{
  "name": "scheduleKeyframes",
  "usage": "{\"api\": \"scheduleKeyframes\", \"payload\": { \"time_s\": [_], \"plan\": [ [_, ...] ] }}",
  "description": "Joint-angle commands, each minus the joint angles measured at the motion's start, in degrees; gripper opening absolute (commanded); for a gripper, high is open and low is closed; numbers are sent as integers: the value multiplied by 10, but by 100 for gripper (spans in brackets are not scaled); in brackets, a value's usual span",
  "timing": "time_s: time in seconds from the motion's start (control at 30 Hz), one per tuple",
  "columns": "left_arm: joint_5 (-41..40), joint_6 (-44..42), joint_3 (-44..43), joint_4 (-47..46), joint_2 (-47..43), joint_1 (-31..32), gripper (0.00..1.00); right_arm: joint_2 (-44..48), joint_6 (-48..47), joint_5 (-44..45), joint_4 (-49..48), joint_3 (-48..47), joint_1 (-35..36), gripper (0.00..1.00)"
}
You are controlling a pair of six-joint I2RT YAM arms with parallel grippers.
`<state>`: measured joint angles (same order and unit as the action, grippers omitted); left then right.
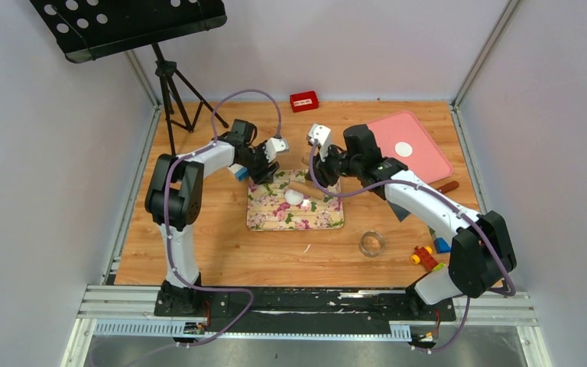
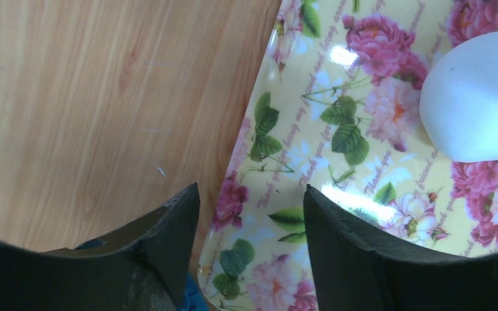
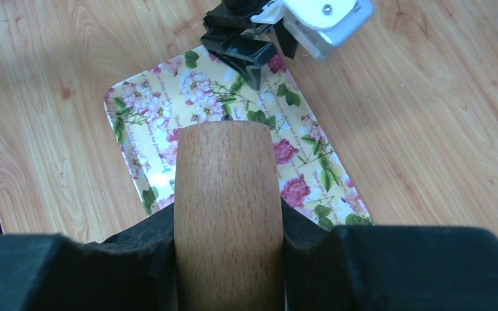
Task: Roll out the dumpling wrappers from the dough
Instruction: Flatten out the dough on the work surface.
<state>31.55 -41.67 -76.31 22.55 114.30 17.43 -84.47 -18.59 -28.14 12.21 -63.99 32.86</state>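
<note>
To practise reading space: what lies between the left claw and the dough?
Only bare tray; the left wrist view shows nothing else between the left claw and the dough.

The dough (image 2: 476,97) is cut off by the right edge of the left wrist view. In the right wrist view the rolling pin (image 3: 225,207) hides it altogether, along with the middle of the floral tray (image 3: 136,123), and the pin's near end runs off the bottom edge. A blue thing (image 2: 191,299) under the left claw (image 2: 253,194) shows only as a sliver, and from above the coloured pieces (image 1: 426,254) beside the right arm are too small to identify.
</note>
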Motion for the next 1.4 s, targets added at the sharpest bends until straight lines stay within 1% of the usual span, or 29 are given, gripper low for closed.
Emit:
{"api": "scheduleKeyframes", "payload": {
  "time_s": [0.0, 0.03, 0.13, 0.2, 0.27, 0.37, 0.43, 0.47, 0.5, 0.57, 0.63, 0.77, 0.83, 1.07, 1.2, 1.37],
  "plan": [
    [6, -10, -70, 31, 29, -1, 63, 17, -21, -29, -3, -10, 2, 0],
    [7, -16, -91, 69, 44, 1, 60, 16, -22, -33, -2, -11, 2, 0],
    [6, -27, -129, 123, 73, 5, 53, 18, -27, -43, 5, -13, 2, 0],
    [2, -19, -134, 132, 79, 7, 48, 18, -29, -45, 8, -15, 2, 0],
    [2, -5, -130, 137, 77, 8, 46, 18, -29, -44, 15, -21, 2, 0],
    [-17, 26, -102, 116, 65, 11, 40, 16, -20, -40, 19, -29, 2, 0],
    [-40, 45, -84, 89, 53, 13, 23, 9, -12, -43, 19, -34, 4, 0],
    [-53, 57, -75, 68, 47, 16, 19, 4, -7, -44, 18, -39, 5, 0],
    [-67, 70, -69, 58, 44, 18, 18, -2, -3, -43, 17, -42, 7, 0],
    [-77, 74, -78, 74, 50, 22, 18, -20, -3, -33, 16, -48, 18, 0],
    [-93, 85, -95, 90, 62, 26, 13, -34, -8, -16, 15, -55, 28, 0],
    [-112, 92, -101, 97, 70, 33, 11, -57, -11, 10, 6, -69, 44, 0],
    [-118, 100, -96, 94, 66, 35, 9, -60, -19, 23, 5, -74, 46, 0],
    [-125, 143, -56, 98, 31, 40, 7, -47, -40, 62, 3, -74, 46, 0],
    [-135, 156, -42, 99, 29, 44, 0, -39, -31, 76, -7, -73, 46, 0],
    [-144, 154, -41, 100, 38, 45, 0, -43, -24, 101, -35, -61, 45, 0]
  ]
}}
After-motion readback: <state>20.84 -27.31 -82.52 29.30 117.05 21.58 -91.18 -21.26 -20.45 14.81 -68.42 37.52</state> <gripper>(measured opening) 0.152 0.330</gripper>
